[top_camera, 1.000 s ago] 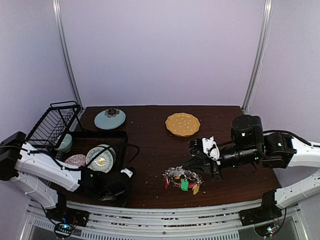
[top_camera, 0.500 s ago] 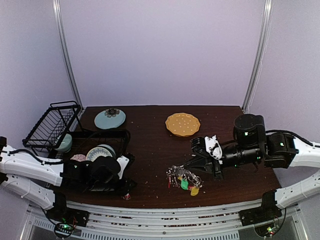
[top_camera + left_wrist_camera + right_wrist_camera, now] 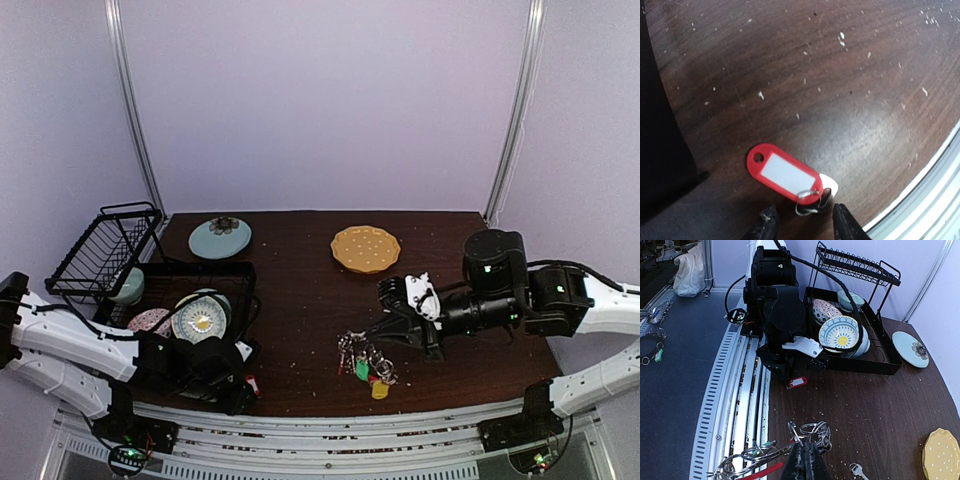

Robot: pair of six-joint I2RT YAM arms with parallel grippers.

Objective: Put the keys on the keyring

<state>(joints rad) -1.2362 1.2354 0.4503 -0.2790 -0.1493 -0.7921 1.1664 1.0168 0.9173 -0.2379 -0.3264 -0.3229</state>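
Worktop [image 3: 300, 290], step in hand: looks like key pickup, before any threading.

Your left arm [image 3: 80, 340] lies low across the near-left corner, in front of the dish rack [image 3: 190, 275]. Its wrist is tipped down toward the front edge.

Your right arm [image 3: 560, 295] comes in from the right with the forearm about level. Its wrist points left and down at mid-worktop.

The keyring [image 3: 362, 362] sits near front centre with its tags bunched, well apart from the left arm's end. The right tool [image 3: 804, 462] is pressed together. In the right wrist view a strand of the ring meets its tips, so it looks pinched there.

The red-tagged key [image 3: 785, 174] lies flat near the front edge. The left tool [image 3: 805, 226] hovers right at its metal end, spread. Its fingers [image 3: 767, 225] stand on either side of the small split ring and grip nothing.

A small bare key [image 3: 856, 470] lies beside the keyring.

Next, as I judge it:
- Drop the left tool a touch and close on the key.
- Lift it and carry it right to the held ring.
- Grip so the key's loop stays free for threading.
- The key lies flat, so a shallow pinch could skid it toward the edge.
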